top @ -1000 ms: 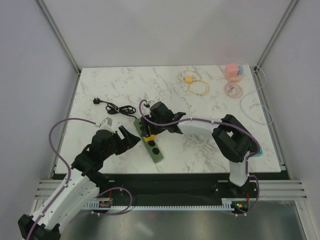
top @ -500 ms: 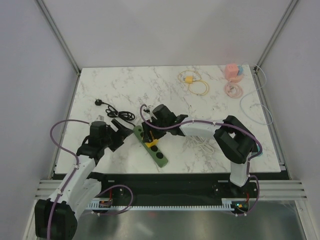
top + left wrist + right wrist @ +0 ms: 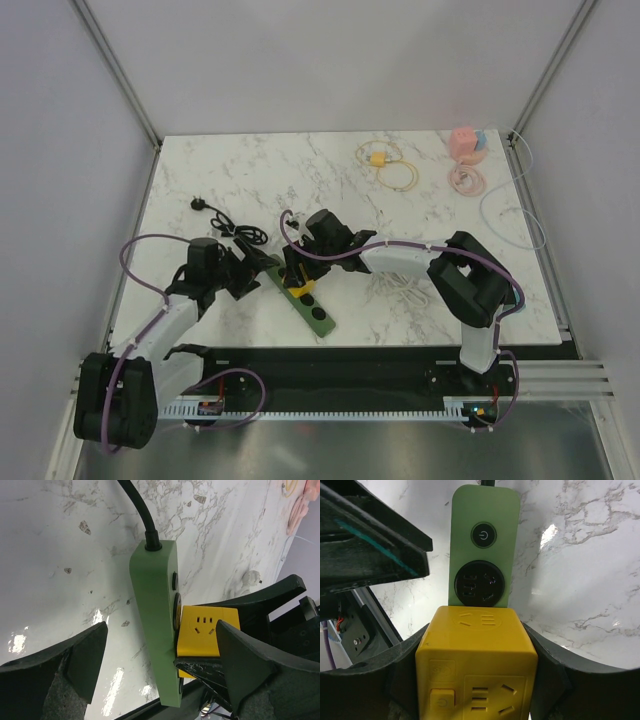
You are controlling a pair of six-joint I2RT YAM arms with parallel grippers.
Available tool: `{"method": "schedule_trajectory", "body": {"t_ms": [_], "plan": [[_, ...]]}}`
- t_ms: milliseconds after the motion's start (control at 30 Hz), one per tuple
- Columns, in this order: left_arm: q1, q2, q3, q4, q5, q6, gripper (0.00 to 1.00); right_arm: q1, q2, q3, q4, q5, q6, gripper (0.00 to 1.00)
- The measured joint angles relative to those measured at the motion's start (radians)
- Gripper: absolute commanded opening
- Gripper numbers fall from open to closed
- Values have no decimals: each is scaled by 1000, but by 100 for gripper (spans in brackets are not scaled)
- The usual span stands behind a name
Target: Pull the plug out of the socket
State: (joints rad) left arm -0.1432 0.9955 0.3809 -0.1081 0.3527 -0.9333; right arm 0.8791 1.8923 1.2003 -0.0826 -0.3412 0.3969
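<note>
My left hand (image 3: 161,625) has swung in from the near edge and now stands wide open and empty at the one green socket strip (image 3: 152,595) on the surface (image 3: 300,170), likely to brace it, while my right hand (image 3: 476,675), half closed, clamps the one yellow plug (image 3: 475,640), not yet pulled from the strip.

A yellow cube plug (image 3: 476,650) sits seated in the green socket strip (image 3: 155,610), which lies flat and slanted.
</note>
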Motion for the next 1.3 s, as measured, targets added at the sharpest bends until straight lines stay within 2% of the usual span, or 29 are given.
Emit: {"method": "schedule_trajectory", "body": {"t_ms": [367,767,833,967,1067,1167,1233,1300], "plan": [[2,172,0,104,21,6,91,0,0,-2,16,-27,18,0],[-2,239,-1,192,46,9,72,5,0,-9,40,-44,42,0],[-4,245,-1,201,47,9,67,9,0,-11,45,-44,45,0],[-8,263,-2,216,48,11,49,16,0,-16,61,-46,52,0],[-10,266,-3,232,52,10,40,19,0,-16,63,-46,62,0],[-9,263,-7,249,56,10,12,20,0,-16,62,-42,79,0],[-9,252,-20,259,56,10,4,21,0,-16,61,-42,86,0],[-9,235,-33,264,52,10,2,22,0,-16,60,-42,94,0]]}}
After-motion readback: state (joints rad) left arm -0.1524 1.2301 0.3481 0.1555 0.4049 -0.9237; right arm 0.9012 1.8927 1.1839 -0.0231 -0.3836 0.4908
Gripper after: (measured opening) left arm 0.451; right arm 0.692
